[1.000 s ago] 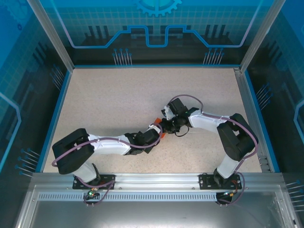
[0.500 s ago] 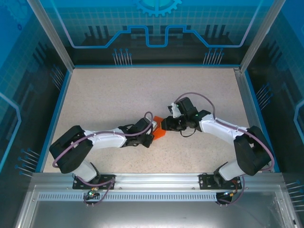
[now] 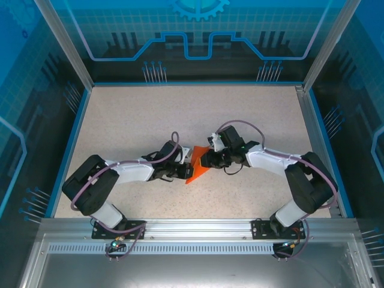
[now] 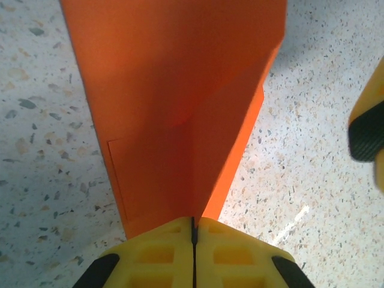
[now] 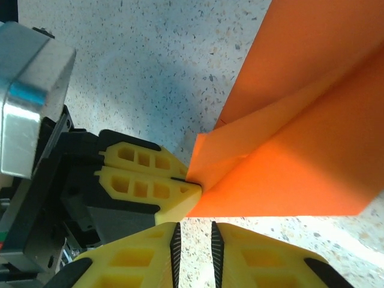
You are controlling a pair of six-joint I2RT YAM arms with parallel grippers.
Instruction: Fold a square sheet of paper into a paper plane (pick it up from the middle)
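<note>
The orange sheet of paper (image 3: 195, 172) is folded into a pointed wedge with a centre crease, like a paper plane, and is held just above the table's middle. My left gripper (image 4: 193, 221) is shut on its narrow end, where the folded layers (image 4: 174, 90) fan out from the closed jaws. My right gripper (image 5: 195, 227) faces it from the right, at the paper's right edge. Its jaws are open by a narrow slot, with only table showing in the gap. From above, the left gripper (image 3: 188, 163) and right gripper (image 3: 207, 160) nearly meet.
The speckled beige tabletop (image 3: 138, 120) lies bare around the arms. Blue walls (image 3: 72, 138) and metal frame posts (image 3: 315, 120) enclose it, and a rail (image 3: 192, 231) runs along the near edge. Both forearms angle inward towards the centre.
The left gripper turned, so the paper now shows from above as a larger pointed wedge. The right gripper shifted with it; its jaws widened, then narrowed.
</note>
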